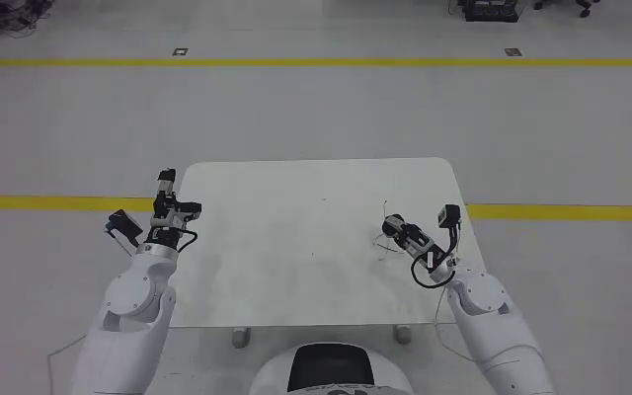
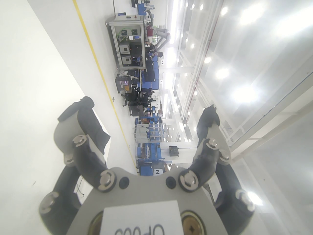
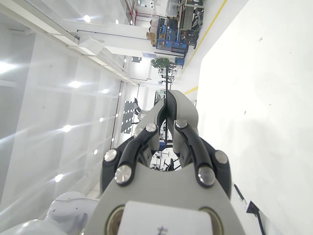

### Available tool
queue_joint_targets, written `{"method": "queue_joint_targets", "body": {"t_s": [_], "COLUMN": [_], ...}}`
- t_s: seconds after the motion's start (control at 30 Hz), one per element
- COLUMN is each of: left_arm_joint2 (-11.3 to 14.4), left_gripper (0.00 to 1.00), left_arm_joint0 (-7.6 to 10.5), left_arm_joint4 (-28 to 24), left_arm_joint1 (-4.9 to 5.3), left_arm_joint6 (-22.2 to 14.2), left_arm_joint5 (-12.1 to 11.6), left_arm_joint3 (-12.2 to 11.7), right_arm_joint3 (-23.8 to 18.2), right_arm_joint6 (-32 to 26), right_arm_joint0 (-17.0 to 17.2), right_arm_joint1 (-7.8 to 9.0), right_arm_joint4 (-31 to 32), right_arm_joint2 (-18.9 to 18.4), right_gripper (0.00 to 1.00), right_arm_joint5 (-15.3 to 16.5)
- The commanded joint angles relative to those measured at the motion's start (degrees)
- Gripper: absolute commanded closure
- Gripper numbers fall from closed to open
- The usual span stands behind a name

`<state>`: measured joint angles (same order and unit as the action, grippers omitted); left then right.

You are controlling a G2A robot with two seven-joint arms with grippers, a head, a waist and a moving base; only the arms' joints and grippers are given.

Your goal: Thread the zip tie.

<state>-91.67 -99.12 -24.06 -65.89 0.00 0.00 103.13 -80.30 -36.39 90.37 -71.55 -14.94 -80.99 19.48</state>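
White table point(image 1: 316, 197), one arm at each side edge. Over the right side, the right gripper point(image 3: 168, 99) is clamped on the zip tie point(image 3: 166, 79), a thin black strap pinched flat between the ribbed pads point(image 3: 172, 103). One length sticks out straight past the fingertips, and another runs back through the gap toward the palm. From above, the right gripper point(image 1: 393, 227) sits near the table's right edge, with fine dark strands of the zip tie point(image 1: 384, 211) curving off at its tips, apparently clear of the surface. Which end is the locking head and which the pointed tail is too small to tell. The left gripper point(image 2: 146, 116) is spread wide with nothing between its fingers point(image 2: 82, 125). From above, the left gripper point(image 1: 166, 183) hangs at the table's left edge, well apart from the tie. Handling, as judgement: the strap is very light, springy and smooth. It will bend and whip rather than hold a line, and it can twist or slide in a flat pinch. Any long free length will flex, so its tip wanders. The best hold for the empty gripper looks to be close behind the loose end, flat faces against the pads, with a short overhang so the tip aims true at the head's slot. Threading is not yet begun by the look of it; the two grippers need to meet over mid-table first. Risk: a hold too far from the tip lets it buckle at the slot.
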Motion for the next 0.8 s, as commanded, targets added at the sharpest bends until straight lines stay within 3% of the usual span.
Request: {"method": "queue_joint_targets", "body": {"t_s": [0.0,0.03,0.07,0.17,0.3,0.53,0.77], "left_arm_joint2": [0.0,0.1,0.4,0.5,2.2,8.5,8.5], "left_gripper": [0.00,0.00,0.00,0.00,0.00,0.00,0.00], "left_arm_joint0": [0.00,0.12,-0.30,-3.27,-6.47,-7.83,-7.91], "left_arm_joint4": [0.0,0.5,2.2,6.6,13.8,28.0,28.7], "left_arm_joint1": [0.00,0.01,0.09,0.37,0.58,0.52,0.51], "left_arm_joint6": [0.0,-0.5,-2.2,-6.7,-10.4,-10.3,-9.5], "left_arm_joint5": [0.0,-0.3,-1.2,-3.7,-5.0,-6.2,-6.5], "left_arm_joint3": [0.0,0.6,2.8,8.0,12.4,14.0,14.0], "right_arm_joint3": [0.0,0.0,0.0,-0.5,-0.1,1.0,1.0], "right_arm_joint6": [0.0,0.0,0.2,2.0,2.9,4.9,4.9], "right_arm_joint0": [0.0,0.0,0.0,0.1,0.1,-0.2,-0.2], "right_arm_joint1": [0.00,0.00,-0.01,-0.03,-0.06,-0.13,-0.13], "right_arm_joint4": [0.0,0.0,0.0,1.0,0.9,0.9,0.9], "right_arm_joint2": [0.0,0.0,0.0,0.5,0.9,1.6,1.6], "right_gripper": [1.00,1.00,1.00,1.00,1.00,1.00,1.00], "right_arm_joint5": [0.0,0.0,-0.1,-0.5,-0.4,0.0,0.0]}}
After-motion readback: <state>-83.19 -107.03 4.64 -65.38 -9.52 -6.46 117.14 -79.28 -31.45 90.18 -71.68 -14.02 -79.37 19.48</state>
